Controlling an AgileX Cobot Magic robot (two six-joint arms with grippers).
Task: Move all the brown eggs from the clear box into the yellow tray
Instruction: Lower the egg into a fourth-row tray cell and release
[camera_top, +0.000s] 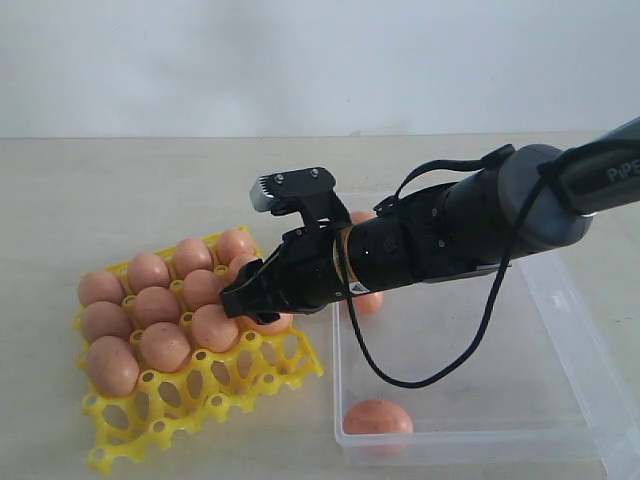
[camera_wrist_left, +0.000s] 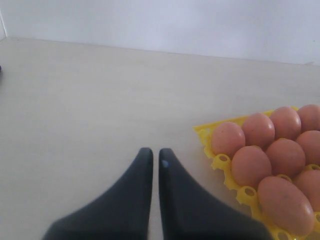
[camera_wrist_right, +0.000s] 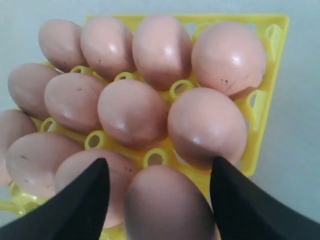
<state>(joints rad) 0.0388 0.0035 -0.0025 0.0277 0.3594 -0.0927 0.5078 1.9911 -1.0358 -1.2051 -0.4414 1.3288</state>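
Most of the brown eggs (camera_top: 165, 345) are seated in the yellow tray (camera_top: 285, 362) toward the left edge of the surface. Three more can be made out in the clear box (camera_top: 480, 435) toward the right edge, one largely hidden by the arm. The right gripper (camera_top: 243, 298) is held over the tray's side nearest the box. Its jaws are spread either side of one egg (camera_wrist_right: 170, 205), and a sliver of gap shows on one side, so the egg is judged released. The left gripper (camera_wrist_left: 152, 152) is clenched on nothing, off the tray's corner. Each egg is judged light, rigid, smooth and easily cracked (a hard pinch would be risky), and is best taken gently across its narrow middle.
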